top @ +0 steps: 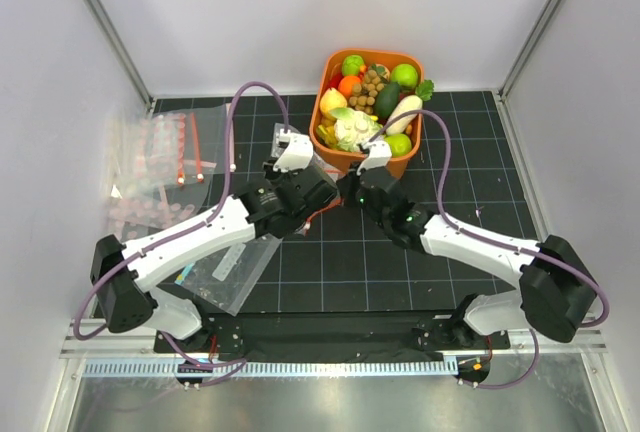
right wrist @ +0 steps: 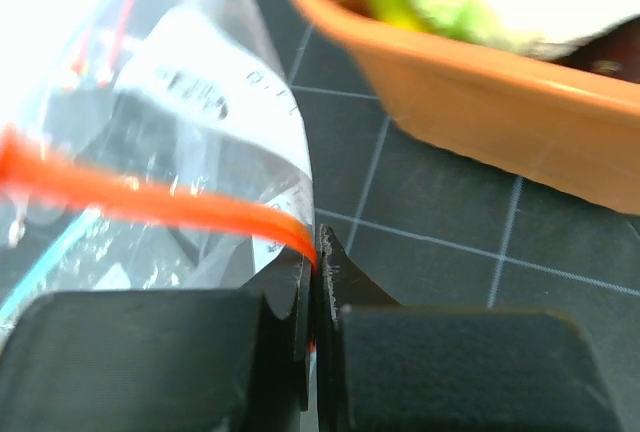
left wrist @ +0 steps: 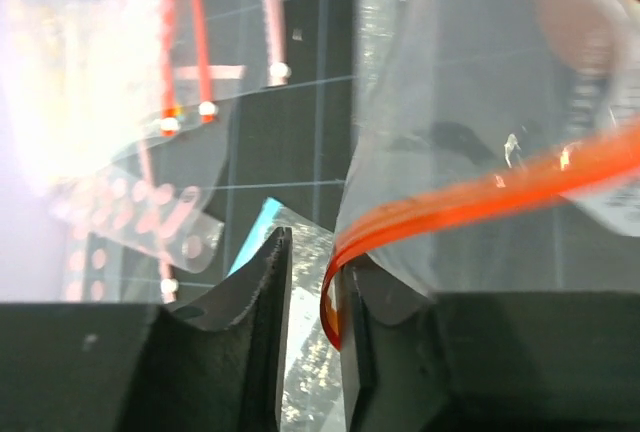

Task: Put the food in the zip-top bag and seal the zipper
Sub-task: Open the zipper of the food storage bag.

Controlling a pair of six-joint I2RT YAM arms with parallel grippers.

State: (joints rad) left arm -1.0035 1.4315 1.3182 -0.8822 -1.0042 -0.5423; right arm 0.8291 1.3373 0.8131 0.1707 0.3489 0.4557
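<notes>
The worktop (top: 470, 242) is carrying an orange basket (top: 372, 52) at 12 o'clock, and all the food (top: 365, 102) is sitting in it, none bagged yet. A heap of spare bags (top: 160, 167) is lying at 9 o'clock.

The zip-top bag (right wrist: 200, 102) is hanging between the two arms near the middle, just off the basket's 6 o'clock side. Its zipper (right wrist: 150, 197) is running across the mouth from one wrist to the other.

The right gripper (right wrist: 315, 247) is pinching the strip's end, with its fingers pressed together on it. The left gripper (left wrist: 312, 262) is showing a narrow gap, and the strip's other end is curling beside one finger, apparently not clamped.

The risk looks to be on the left. With only one corner held, the mouth is likely sagging shut rather than gaping, so dropped food could be bouncing off the film. A pull from the right arm could also be dragging the loose end out. The slick plastic is probably slipping easily.
</notes>
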